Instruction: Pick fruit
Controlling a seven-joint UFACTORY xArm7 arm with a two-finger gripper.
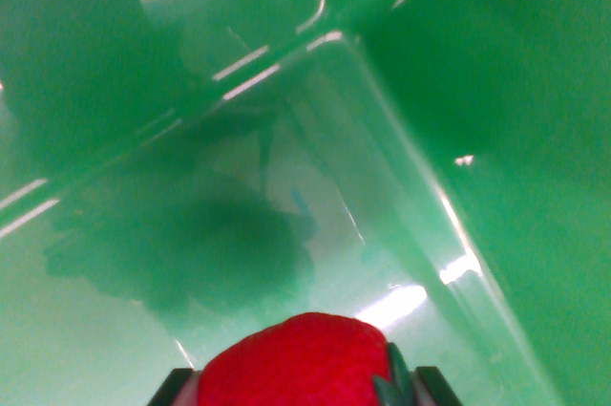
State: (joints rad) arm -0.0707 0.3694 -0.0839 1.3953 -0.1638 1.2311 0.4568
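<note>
A red strawberry (296,360) with a bit of green leaf on its right side fills the bottom middle of the wrist view. My gripper (301,389) is shut on the strawberry, with a dark fingertip showing at each side of it along the lower edge. The fruit hangs over an open clear plastic box on a green tabletop. A dark shadow of the gripper and fruit lies on the box floor just beyond the strawberry.
The green tabletop lies on the wrist view's right and the clear box's other half at the upper left, with a box corner at the upper middle. Bright light reflections streak the shiny plastic. The box floor stretches to the left and centre.
</note>
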